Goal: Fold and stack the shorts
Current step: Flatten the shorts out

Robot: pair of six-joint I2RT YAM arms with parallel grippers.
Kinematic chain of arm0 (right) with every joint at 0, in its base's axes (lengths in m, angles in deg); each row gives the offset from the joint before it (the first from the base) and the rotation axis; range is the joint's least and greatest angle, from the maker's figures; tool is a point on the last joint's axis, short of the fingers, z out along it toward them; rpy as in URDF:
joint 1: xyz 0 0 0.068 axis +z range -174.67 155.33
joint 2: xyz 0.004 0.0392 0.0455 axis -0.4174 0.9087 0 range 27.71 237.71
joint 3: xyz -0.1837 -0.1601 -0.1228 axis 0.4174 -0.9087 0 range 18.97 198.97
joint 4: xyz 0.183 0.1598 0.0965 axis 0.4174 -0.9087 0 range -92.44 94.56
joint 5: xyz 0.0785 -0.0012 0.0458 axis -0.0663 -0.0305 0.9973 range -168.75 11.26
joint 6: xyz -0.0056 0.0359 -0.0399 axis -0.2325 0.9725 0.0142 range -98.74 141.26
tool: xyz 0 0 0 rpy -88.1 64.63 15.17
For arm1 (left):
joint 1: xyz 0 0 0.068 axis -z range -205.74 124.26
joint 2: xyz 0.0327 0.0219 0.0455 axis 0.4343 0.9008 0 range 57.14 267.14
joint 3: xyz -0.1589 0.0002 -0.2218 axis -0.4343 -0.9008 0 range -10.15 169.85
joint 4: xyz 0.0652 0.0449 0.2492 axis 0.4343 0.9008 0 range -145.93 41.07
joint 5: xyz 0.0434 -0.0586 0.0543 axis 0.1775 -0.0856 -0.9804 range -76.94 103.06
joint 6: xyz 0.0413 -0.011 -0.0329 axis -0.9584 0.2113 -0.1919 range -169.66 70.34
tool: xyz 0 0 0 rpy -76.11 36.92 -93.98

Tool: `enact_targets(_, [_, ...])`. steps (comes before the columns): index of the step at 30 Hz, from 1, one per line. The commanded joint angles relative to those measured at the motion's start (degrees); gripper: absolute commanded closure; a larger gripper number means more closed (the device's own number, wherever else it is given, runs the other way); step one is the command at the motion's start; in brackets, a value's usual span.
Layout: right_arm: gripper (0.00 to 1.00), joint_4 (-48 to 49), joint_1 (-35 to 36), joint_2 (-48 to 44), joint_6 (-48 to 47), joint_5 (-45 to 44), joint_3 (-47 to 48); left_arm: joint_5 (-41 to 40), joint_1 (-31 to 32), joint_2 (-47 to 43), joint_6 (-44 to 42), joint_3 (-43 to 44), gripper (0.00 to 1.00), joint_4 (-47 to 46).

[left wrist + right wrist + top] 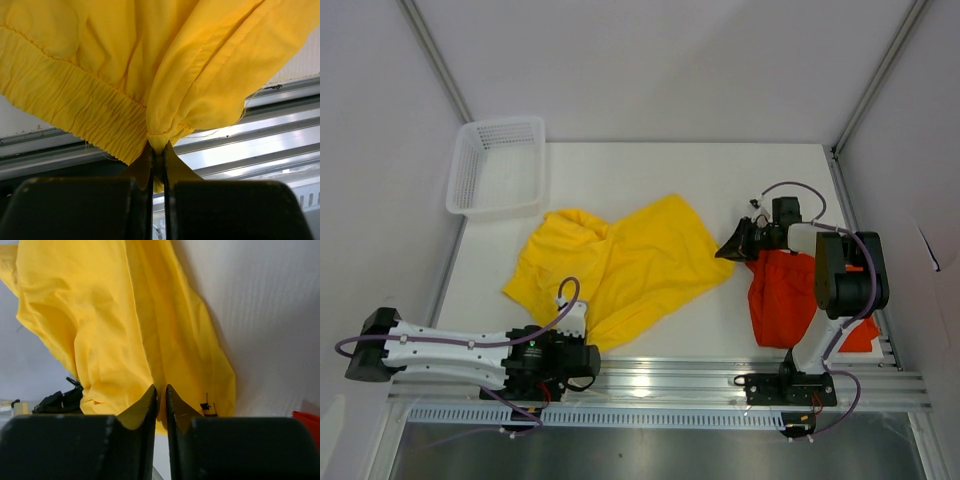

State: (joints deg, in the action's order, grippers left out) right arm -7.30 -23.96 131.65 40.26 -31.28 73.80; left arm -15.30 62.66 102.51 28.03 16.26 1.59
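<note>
Two pairs of shorts lie on the white counter point(650, 170), and one white mesh basket point(462, 170) sits at its upper left corner. The yellow shorts point(620, 265) are the larger pair, spread rumpled across the middle of the frame. The orange-red shorts point(782, 300) lie bunched at the right, partly under the right arm and just beside the yellow pair's right corner.

There are two arms, and each has hold of the yellow pair. The left tool point(158, 147) has its fingers pressed together on a pinch of fabric right beside the gathered elastic waistband, at the shorts' near edge by the aluminium rail point(720, 375). The right tool point(161, 390) is clamped on the right corner of the same pair, with only a thin slit between its fingers and yellow cloth caught in it.

From the right wrist I can see one small black logo point(207, 406) near that hem, but it is too small to read. I see no other writing.
</note>
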Motion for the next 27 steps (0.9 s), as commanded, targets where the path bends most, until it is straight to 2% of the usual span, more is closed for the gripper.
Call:
enact_targets(1, [0.87,3.94,-0.10,-3.48,1.55,5.09,-1.13,-3.28,0.28,0.16,3.17,1.09,1.00,2.60])
enact_targets(2, [0.91,4.56,-0.01,-3.57,1.82,5.44,-1.21,-3.28,0.28,0.16,3.17,1.01,1.00,2.51])
enact_targets(6, [0.94,4.48,0.34,-4.27,2.62,5.80,-0.51,-3.46,0.19,0.51,3.78,1.01,1.00,3.12])
enact_targets(10, [0.74,-1.57,1.39,-4.89,-1.15,0.54,1.07,-3.98,0.19,-0.18,5.10,1.36,1.00,4.27])
enact_targets(11, [0.70,-3.50,1.92,-5.58,-2.38,-3.22,1.16,-4.07,0.19,-0.54,5.28,1.36,1.00,4.27])
enact_targets(14, [0.64,-5.45,3.33,-7.08,-3.01,-9.90,-0.33,-4.60,0.28,-1.77,5.28,1.88,1.00,4.01])
enact_targets(19, [0.64,-3.70,2.98,-9.02,-2.31,-13.71,-4.73,-4.69,0.28,-1.07,5.01,2.41,1.00,3.22])
enact_targets(27, [0.69,-4.23,2.19,-9.02,-2.39,-17.93,-5.00,-4.60,0.28,-0.01,4.93,2.85,1.00,3.83])
